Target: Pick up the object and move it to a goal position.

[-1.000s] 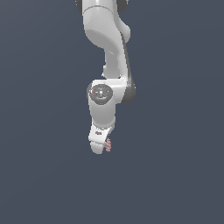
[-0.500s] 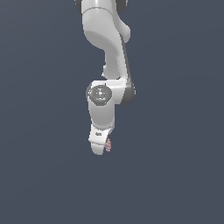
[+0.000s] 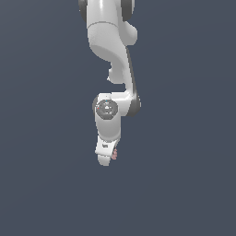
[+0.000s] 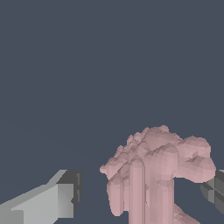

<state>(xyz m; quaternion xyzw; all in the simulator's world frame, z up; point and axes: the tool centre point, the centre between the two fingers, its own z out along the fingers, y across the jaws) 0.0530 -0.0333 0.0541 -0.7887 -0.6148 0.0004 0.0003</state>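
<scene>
Item: pale pink lumpy object (image 4: 155, 175), on the ground at the tip of the gripper (image 3: 109, 158)

Fingers (image 4: 52, 201) appear open on either side of it, and the wrist view shows a gap at one side, so there is no hold yet; it has still to be gripped. Surroundings: plain dark ground, nothing obstructing; no goal marker visible

We count one white Panda arm (image 3: 113, 69), carrying one gripper (image 3: 109, 159) — two fingers (image 4: 48, 199) show in the wrist view. We count one pale pink lumpy object (image 4: 157, 175), ridged in columns — the same single piece appears as a small pink speck (image 3: 115, 154) in the exterior view. We tally nothing else against the plain dark grey ground.
</scene>
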